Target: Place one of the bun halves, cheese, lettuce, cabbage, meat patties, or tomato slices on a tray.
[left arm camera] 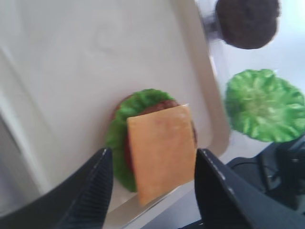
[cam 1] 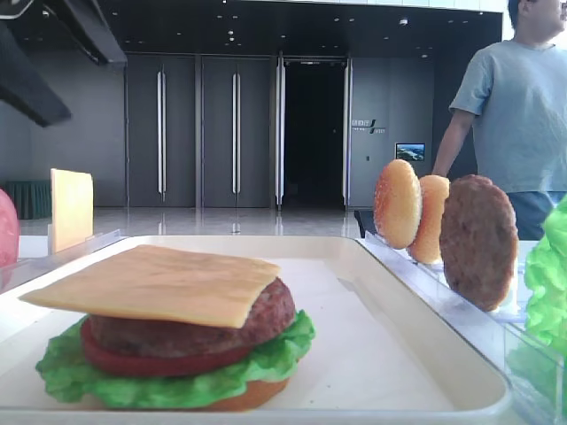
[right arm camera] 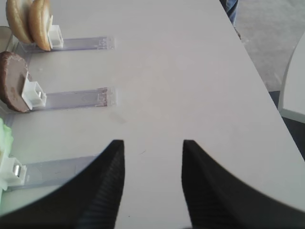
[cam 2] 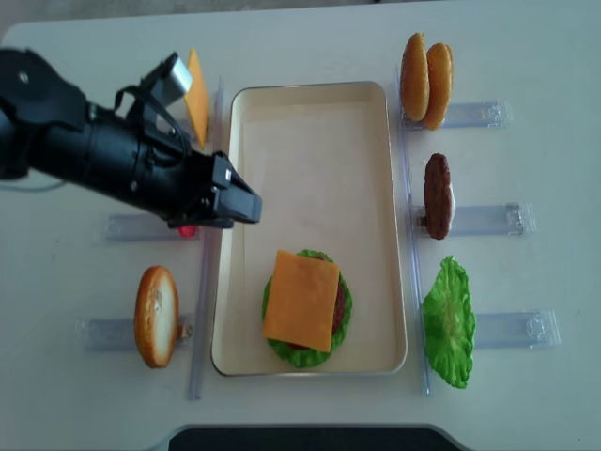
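Note:
A cream-white tray (cam 2: 310, 141) lies mid-table. At its near end sits a stack: cheese (cam 2: 300, 301) on top, then a meat patty (cam 1: 195, 332), a tomato slice (cam 1: 133, 361), lettuce (cam 1: 266, 363) and a bun half (cam 1: 248, 397) at the bottom. My left gripper (cam 2: 246, 202) hovers over the tray's left rim, open and empty. In the left wrist view the cheese (left arm camera: 162, 148) shows between the spread fingers of the left gripper (left arm camera: 153, 151), well below them. My right gripper (right arm camera: 153, 142) is open over bare table, holding nothing.
Clear racks flank the tray. On the right stand two bun halves (cam 2: 425, 80), an upright patty (cam 2: 437, 195) and a lettuce leaf (cam 2: 448, 322). On the left are a bun half (cam 2: 156, 315) and a cheese slice (cam 2: 195, 94). A person (cam 1: 523, 97) stands behind the table.

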`<act>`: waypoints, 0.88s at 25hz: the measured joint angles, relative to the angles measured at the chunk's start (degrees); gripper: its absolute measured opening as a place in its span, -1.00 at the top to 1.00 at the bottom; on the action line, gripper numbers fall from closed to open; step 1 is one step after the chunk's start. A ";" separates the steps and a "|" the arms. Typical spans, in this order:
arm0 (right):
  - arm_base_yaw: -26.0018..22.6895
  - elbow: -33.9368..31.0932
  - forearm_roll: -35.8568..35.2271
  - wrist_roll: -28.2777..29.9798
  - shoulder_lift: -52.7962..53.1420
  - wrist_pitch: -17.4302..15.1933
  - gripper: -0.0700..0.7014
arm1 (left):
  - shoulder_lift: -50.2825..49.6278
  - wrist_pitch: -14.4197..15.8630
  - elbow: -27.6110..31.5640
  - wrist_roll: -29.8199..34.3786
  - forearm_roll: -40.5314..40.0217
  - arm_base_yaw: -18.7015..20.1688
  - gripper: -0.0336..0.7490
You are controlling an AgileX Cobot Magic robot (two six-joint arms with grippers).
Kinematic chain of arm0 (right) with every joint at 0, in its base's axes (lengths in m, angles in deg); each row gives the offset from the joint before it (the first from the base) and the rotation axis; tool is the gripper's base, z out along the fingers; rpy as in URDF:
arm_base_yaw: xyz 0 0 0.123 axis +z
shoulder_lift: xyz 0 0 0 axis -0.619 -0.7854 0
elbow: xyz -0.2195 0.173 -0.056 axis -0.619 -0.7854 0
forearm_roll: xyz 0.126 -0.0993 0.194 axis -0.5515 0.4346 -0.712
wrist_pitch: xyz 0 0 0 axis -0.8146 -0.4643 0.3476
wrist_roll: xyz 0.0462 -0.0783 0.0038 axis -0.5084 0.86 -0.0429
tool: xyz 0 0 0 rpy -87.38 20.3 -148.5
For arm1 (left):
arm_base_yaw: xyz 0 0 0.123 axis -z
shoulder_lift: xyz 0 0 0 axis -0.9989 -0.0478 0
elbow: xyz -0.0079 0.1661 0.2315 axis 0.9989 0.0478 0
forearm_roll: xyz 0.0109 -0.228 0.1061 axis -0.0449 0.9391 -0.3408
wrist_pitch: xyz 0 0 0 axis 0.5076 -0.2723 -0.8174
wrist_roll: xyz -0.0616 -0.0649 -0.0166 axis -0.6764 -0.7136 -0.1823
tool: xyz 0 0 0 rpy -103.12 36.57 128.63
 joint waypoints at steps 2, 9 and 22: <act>0.00 0.00 0.00 0.00 0.00 0.00 0.09 | 0.00 5.73 -7.72 -8.53 -12.36 0.00 -0.16; 0.00 0.00 0.00 0.00 0.00 0.00 0.09 | 0.13 17.50 -23.55 -18.92 -34.48 -7.60 -0.16; 0.00 0.00 0.00 0.00 0.00 0.00 0.09 | 12.00 18.54 -18.54 -20.50 -44.36 -18.06 -0.11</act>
